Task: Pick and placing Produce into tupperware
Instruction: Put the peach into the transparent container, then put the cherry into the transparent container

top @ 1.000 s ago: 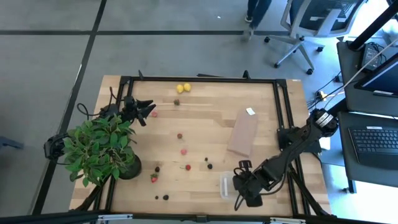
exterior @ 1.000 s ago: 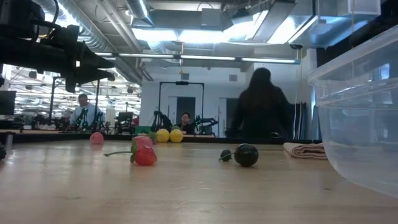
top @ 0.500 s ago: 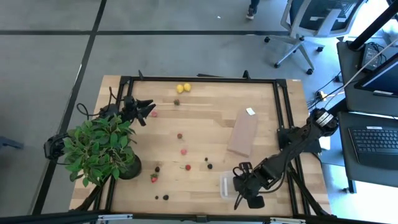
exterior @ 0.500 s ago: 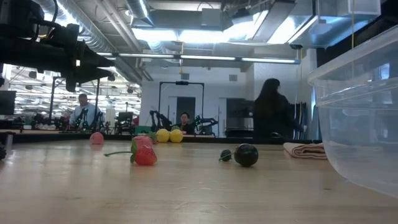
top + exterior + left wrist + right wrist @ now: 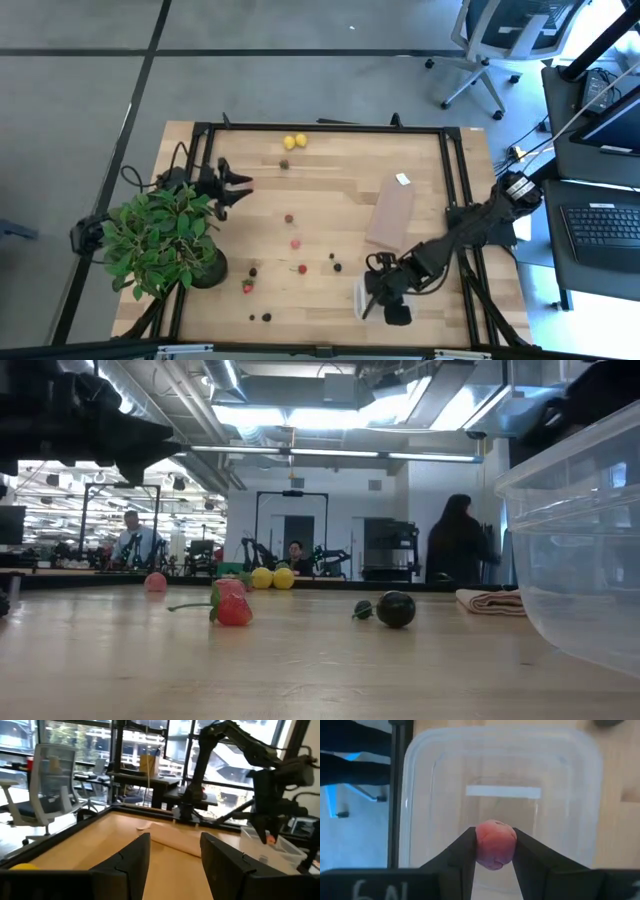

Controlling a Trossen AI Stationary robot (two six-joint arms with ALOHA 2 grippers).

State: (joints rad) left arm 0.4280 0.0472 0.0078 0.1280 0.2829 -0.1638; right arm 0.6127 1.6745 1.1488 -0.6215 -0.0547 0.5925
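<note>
The right jaws clamp a small pinkish-red fruit piece and hang directly over the clear tupperware, which sits at the worktop's front edge, toward the right corner; the container looks empty beneath the fruit. The step in hand is the drop-off: I judge the next move calls only for the jaws to part so the piece falls inside the walls, perhaps after a slight lowering so it does not bounce out. The left jaws stand apart, holding nothing, near the left edge toward the rear, beside the potted plant. Counting from above: one tupperware, one folded pinkish-beige cloth right of centre, one plant. Loose produce still on the worktop comes to two yellow pieces at the rear edge, about four red pieces through the middle, and some six dark pieces toward the front, though the smallest are hard to tell apart. A person stands in the room beyond.
</note>
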